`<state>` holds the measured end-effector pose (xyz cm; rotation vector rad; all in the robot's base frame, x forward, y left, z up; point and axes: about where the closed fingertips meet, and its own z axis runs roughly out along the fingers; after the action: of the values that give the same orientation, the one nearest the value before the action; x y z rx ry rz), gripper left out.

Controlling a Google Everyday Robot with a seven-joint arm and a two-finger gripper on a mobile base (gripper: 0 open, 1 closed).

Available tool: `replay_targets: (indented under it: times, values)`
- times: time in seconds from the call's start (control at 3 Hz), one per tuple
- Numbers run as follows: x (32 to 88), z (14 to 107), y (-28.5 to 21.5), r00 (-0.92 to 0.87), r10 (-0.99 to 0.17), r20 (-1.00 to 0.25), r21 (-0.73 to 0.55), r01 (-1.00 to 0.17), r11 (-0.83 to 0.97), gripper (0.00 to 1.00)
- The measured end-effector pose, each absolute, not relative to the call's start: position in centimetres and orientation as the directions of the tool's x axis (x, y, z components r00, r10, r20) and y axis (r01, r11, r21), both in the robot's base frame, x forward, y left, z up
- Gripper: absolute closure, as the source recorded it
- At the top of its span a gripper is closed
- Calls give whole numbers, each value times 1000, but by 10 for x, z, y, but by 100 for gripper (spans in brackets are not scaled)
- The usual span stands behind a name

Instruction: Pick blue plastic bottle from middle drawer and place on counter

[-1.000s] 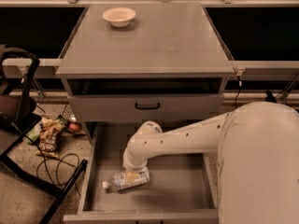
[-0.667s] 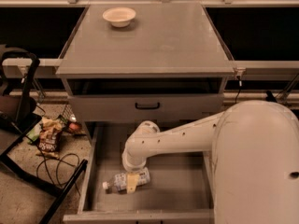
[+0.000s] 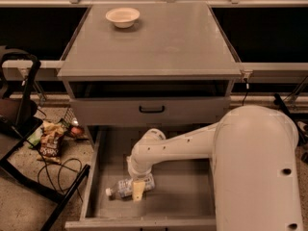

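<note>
One bottle (image 3: 123, 188) lies sideways at the drawer's (image 3: 187, 198) near left; the gripper (image 3: 138, 191) sits on it, grip impossible to tell.

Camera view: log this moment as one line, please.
gripper: down at blue plastic bottle | bottle: lying in middle drawer | counter: bottle not yet placed

The white arm (image 3: 192, 141) comes out of the bulky rounded body (image 3: 255, 167), which sits to the right of the hand. It runs leftward to a bent wrist (image 3: 144, 153) just above the hand. The hand (image 3: 138, 192) points straight down from that wrist, low and well left of the body.
</note>
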<state>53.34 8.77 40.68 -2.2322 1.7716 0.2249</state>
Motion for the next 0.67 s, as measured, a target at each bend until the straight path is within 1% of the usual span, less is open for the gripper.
replay_targets:
  times: [0.33,0.67]
  values:
    - [529,391,87,257,-931,-260,-129,-964,-230,0]
    - [524,374,89,276,-939,-203,-117,-959,-257,18]
